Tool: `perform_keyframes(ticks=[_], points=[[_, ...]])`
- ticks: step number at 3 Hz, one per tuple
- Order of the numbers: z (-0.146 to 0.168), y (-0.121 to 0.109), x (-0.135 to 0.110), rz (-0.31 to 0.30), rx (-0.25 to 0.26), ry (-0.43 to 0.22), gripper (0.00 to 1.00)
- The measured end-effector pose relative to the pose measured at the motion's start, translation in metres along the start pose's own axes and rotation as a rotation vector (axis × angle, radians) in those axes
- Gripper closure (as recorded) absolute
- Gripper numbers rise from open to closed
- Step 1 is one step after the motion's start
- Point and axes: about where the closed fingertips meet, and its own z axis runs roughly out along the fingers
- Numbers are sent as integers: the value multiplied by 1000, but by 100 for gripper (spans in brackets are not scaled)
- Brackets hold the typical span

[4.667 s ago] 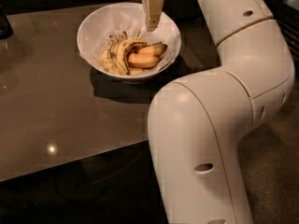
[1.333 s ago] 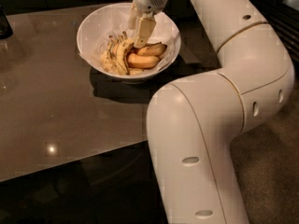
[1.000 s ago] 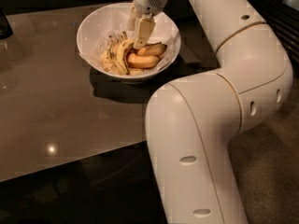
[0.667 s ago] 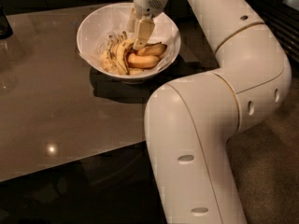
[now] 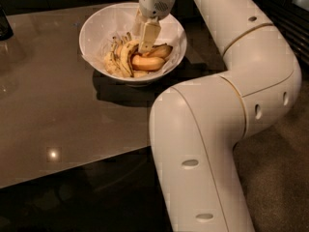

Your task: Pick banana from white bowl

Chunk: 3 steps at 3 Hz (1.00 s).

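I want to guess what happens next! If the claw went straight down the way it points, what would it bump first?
The claw is inside the white bowl, pointing down. It would probably bump the plump orange banana first, or the speckled banana beside it; depth is hard to judge.

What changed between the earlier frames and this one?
The gripper has come down from above the white bowl into it, drifting slightly left, and is now beside the speckled banana. No grasp is visible. Bowl, banana and table stayed put, and the last second shows almost no motion.
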Motion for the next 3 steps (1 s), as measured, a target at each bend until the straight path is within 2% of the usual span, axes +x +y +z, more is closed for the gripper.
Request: perform_keyframes(ticks=[1,2,3], points=[[4,2,3,8,-9,-5,44],[9,2,5,11,-20,-6,63],[9,2,5,11,-20,-6,86]])
